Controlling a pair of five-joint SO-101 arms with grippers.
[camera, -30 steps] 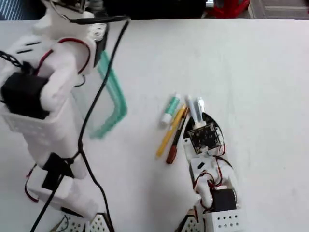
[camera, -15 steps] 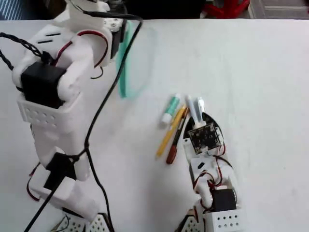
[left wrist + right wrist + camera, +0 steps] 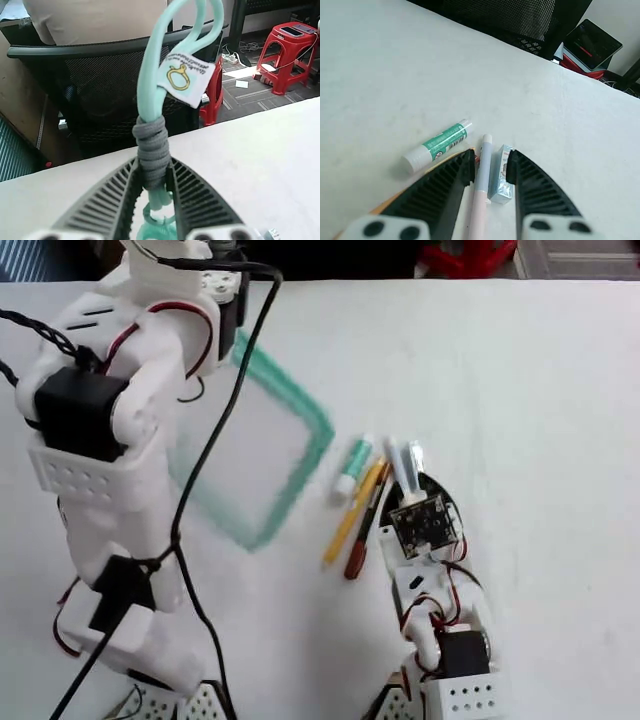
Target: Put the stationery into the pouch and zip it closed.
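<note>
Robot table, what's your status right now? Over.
Left claw shut on grey-wrapped mint pull cord of clear green-edged pouch. Right claw open around pale pen and blue eraser. Green-white glue stick lies outside.

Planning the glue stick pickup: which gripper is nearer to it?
Right. The right gripper rests just beside the glue stick; the left gripper holds the pouch, farther away.
</note>
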